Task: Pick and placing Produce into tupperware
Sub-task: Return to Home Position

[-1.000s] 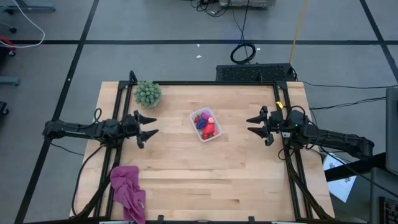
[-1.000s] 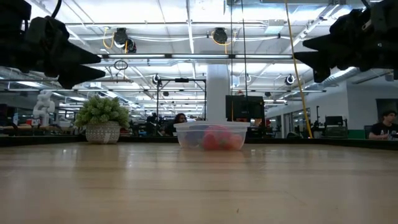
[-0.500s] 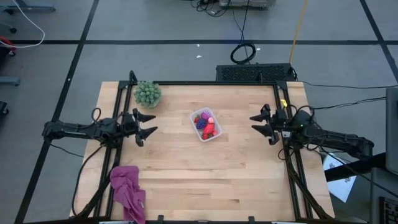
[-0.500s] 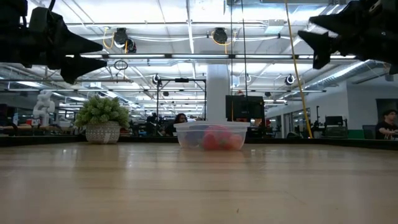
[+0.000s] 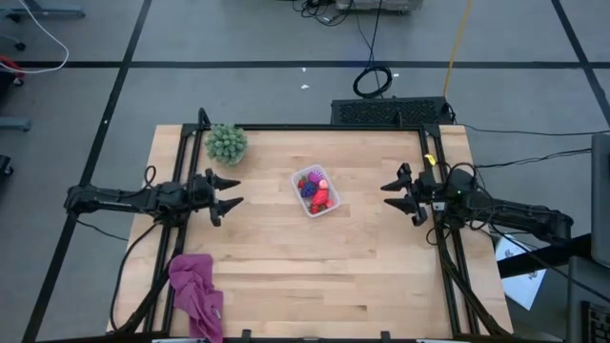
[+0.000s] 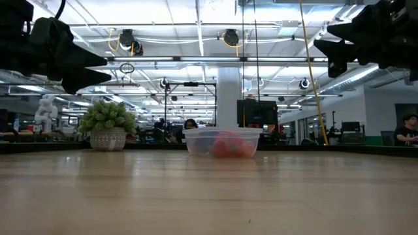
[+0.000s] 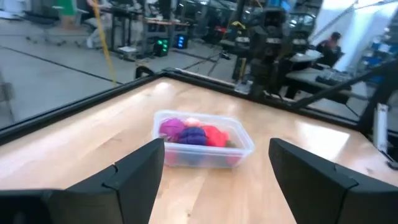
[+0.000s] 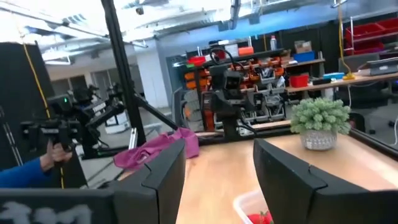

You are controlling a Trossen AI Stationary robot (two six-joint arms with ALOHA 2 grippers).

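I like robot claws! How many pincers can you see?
2. The left pincer hangs open over the table's left side; the right pincer hangs open over its right side, with the tupperware between them.

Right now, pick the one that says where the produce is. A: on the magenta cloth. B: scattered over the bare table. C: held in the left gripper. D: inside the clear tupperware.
D: the red, pink and purple produce lies inside the tupperware at mid-table, while the left gripper and right gripper hang open and empty at the table's sides.
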